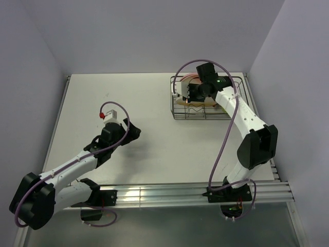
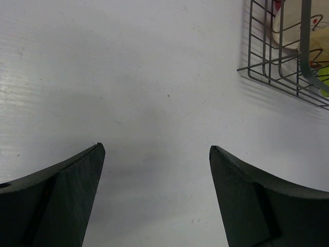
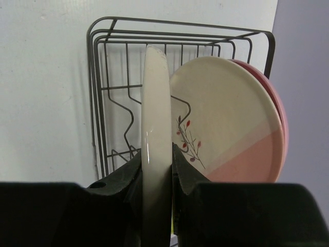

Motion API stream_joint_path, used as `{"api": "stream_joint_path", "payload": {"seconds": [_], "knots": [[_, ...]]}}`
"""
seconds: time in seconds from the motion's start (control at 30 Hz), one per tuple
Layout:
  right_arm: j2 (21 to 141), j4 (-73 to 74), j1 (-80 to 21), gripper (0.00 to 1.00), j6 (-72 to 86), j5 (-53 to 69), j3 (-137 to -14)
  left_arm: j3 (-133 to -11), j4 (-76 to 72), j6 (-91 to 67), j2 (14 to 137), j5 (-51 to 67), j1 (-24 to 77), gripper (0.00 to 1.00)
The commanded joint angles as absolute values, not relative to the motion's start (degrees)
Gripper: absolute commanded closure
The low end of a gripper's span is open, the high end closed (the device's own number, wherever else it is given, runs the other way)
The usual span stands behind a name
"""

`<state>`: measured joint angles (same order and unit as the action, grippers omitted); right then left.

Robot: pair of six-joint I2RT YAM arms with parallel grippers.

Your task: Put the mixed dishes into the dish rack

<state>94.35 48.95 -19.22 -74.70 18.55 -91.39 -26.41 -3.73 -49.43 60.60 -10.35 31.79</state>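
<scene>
The dark wire dish rack (image 1: 177,110) stands at the back right of the table. My right gripper (image 3: 157,154) is shut on the rim of a cream plate (image 3: 154,92), held upright and edge-on inside the rack (image 3: 180,23); its face is hidden. Right behind it stand the pink-and-cream plate (image 3: 231,113) with a leaf sprig and the plain pink plate (image 3: 279,105). My left gripper (image 2: 154,149) is open and empty over bare table, left of the rack (image 2: 267,62). A bit of lime-green bowl (image 2: 325,77) shows in the rack. The cup and the white bowl are not visible.
The right arm (image 1: 241,116) reaches over the rack from the near right. The left arm (image 1: 77,164) lies across the near left. Walls close the table at the back and both sides. A metal rail (image 1: 169,193) runs along the near edge.
</scene>
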Motion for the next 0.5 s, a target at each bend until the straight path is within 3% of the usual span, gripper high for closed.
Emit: {"api": "stream_joint_path", "payload": {"seconds": [0.0, 0.47], "knots": [[94.74, 45.36, -18.46, 1.00, -76.55, 19.95, -95.62, -26.10, -6.33, -50.01, 60.73, -10.72, 31.55, 0.10], [101.34, 42.63, -15.82, 1.00, -73.48, 23.99, -101.07, -25.14, -8.79, -49.13, 62.14, -11.60, 31.55, 0.12]]}}
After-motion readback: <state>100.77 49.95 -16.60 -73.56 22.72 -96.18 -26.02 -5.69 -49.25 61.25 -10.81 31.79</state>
